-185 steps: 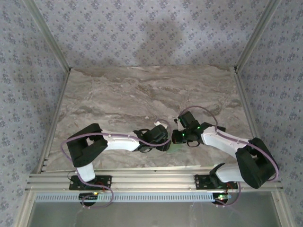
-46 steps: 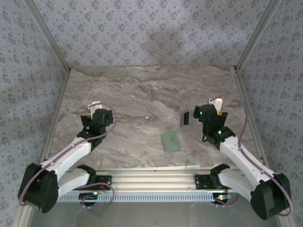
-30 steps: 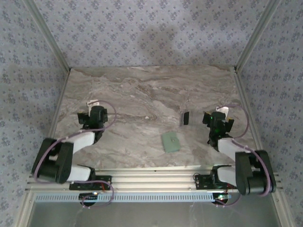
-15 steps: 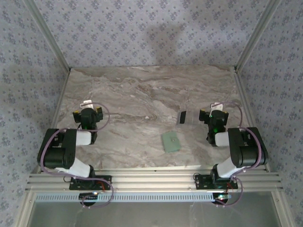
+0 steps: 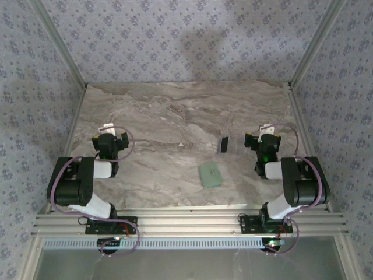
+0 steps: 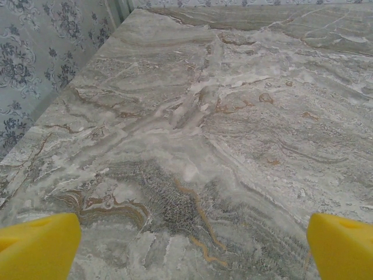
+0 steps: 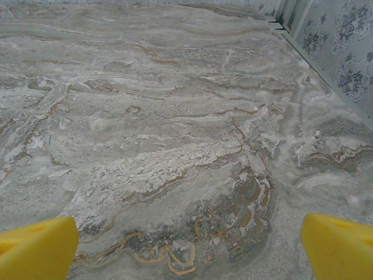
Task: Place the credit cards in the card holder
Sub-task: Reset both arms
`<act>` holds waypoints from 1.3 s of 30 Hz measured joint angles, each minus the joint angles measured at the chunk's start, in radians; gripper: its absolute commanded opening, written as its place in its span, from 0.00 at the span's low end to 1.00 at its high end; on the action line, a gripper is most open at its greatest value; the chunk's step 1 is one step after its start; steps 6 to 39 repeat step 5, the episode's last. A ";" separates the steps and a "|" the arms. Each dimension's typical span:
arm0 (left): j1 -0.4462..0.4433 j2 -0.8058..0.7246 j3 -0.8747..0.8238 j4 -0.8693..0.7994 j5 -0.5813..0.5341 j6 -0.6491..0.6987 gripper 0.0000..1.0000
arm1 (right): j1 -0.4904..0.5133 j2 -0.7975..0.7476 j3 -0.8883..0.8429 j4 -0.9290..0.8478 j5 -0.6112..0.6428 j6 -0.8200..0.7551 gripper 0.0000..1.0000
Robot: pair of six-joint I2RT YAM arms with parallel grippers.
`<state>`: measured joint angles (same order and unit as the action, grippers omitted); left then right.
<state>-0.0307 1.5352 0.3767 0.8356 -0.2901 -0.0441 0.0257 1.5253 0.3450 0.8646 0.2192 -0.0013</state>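
The card holder [image 5: 210, 174], a pale grey-green flat wallet, lies on the marble table [image 5: 175, 116] near the front middle. A grey credit card [image 5: 232, 144] with a dark left end lies flat just behind and to the right of it. My right gripper [image 5: 266, 136] sits just right of that card, apart from it. My left gripper [image 5: 110, 136] rests far to the left. In the left wrist view my left gripper [image 6: 189, 251] is open, its yellow fingertips [image 6: 38, 248] wide apart over bare marble. My right gripper [image 7: 186, 248] is open too, with only marble between its fingertips [image 7: 338, 245].
Patterned walls with metal corner posts [image 5: 58, 52] close in the table on three sides. Both arms are folded back close to their bases, the left elbow [image 5: 70, 186] and right elbow [image 5: 303, 184] near the front rail [image 5: 186, 221].
Both arms have pulled back from the middle and folded up at the sides. In the last half second they have barely moved. The card holder and card have stayed put.
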 measured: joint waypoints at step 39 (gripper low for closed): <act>0.008 0.000 0.000 0.000 0.027 -0.003 1.00 | 0.000 0.000 0.000 0.000 0.000 0.000 1.00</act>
